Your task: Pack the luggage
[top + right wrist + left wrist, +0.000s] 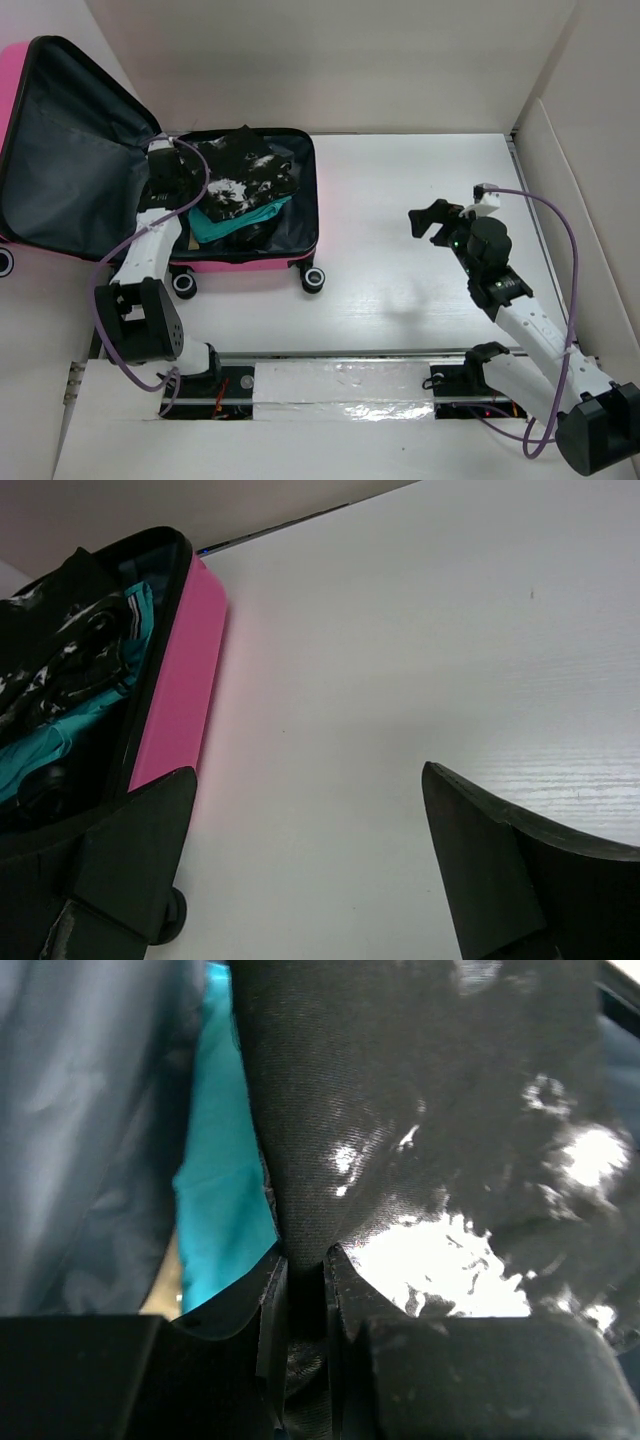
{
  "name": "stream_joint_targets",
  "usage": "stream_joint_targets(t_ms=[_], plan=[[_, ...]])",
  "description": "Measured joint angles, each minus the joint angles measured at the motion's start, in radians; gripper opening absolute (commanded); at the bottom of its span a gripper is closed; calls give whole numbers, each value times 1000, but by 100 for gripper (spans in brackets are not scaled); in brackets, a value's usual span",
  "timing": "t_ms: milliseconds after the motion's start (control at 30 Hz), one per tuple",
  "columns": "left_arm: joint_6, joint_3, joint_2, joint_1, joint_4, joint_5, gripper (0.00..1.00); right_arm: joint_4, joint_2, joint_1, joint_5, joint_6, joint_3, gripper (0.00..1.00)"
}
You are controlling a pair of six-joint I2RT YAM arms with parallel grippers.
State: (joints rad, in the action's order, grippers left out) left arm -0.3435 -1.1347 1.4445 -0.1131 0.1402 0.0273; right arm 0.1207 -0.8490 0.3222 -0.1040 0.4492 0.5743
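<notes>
The pink luggage lies open at the left of the table, its grey-lined lid standing up. Inside lie a black garment with white splashes and a teal garment. My left gripper is at the case's left edge and is shut on a fold of the black garment; the teal garment shows beside it. My right gripper is open and empty above the bare table right of the case. In the right wrist view the pink shell is at the left.
Black caster wheels stick out at the case's near side. White walls enclose the table at the back and right. A rail with cables runs along the near edge.
</notes>
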Motion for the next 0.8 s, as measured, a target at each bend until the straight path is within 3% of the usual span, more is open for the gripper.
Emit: stream_joint_targets(t_ms=[100, 200, 233, 267, 333, 400, 433, 500, 600, 633, 667, 700, 767, 800], plan=[[-14, 5, 12, 2, 9, 67, 0, 0, -6, 0, 9, -4, 0, 99], [-45, 33, 28, 2, 14, 143, 7, 0, -10, 0, 18, -11, 1, 82], [-57, 47, 28, 2, 16, 158, 13, 0, -10, 0, 21, -12, 1, 70], [-71, 58, 28, 2, 24, 172, 14, -1, -10, 0, 24, -16, 1, 63], [-93, 70, 26, 2, 40, 198, 24, 0, -10, 0, 27, -14, 1, 56], [-105, 80, 9, 2, 47, 221, 34, -1, -10, 0, 28, -13, 2, 56], [-109, 89, -13, 0, 53, 232, 46, -1, -10, 0, 30, -14, 2, 56], [-115, 105, -78, -5, 71, 254, 59, 0, -10, 0, 33, -14, 3, 57], [-130, 110, -196, -9, 94, 286, 60, -1, -11, 0, 35, -14, 4, 58], [-134, 110, -234, -11, 98, 293, 62, -1, -11, 0, 36, -15, 5, 54], [-138, 110, -269, -12, 105, 299, 61, -1, -13, 0, 37, -15, 6, 46], [-147, 110, -298, -13, 121, 309, 57, 0, -14, 0, 40, -19, 7, 25], [-161, 110, -358, -13, 144, 325, 50, -1, -19, 0, 48, -19, 8, 0], [-172, 111, -388, -13, 165, 341, 47, -1, -23, 1, 53, -24, 9, 0]])
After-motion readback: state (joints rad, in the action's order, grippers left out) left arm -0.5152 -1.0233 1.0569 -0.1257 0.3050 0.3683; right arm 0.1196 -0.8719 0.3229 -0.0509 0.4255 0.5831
